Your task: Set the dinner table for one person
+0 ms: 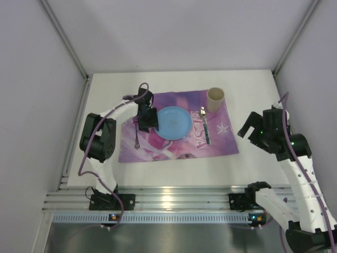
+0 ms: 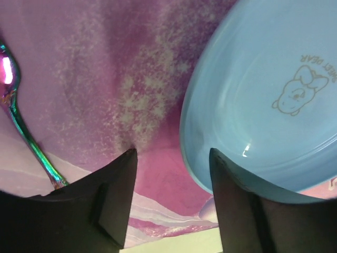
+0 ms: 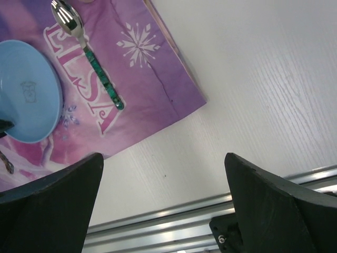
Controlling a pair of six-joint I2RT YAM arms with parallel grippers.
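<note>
placemat (image 1: 221, 143): "ELSA" | plate (image 2: 253, 105): "SWEET BEAR" | left fingers (image 2: 110, 200) apart | right fingers (image 3: 52, 200) apart

Purple placemat (image 1: 158, 150) — blue plate (image 1: 174, 122), spoon (image 1: 206, 129) on it; cup (image 1: 215, 99) at its corner.

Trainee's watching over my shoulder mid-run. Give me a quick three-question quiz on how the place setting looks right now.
1. True or false: the cup stands on the plate.
2. In the top view, what lies just right of the plate? A) napkin B) green-handled spoon C) bottle
3. Fill in: the left tool, hovering at the plate's left edge, is ___ (open or shut).

Key: 1 false, it stands near the far right corner of the placemat. 2 B. 3 open.
</note>
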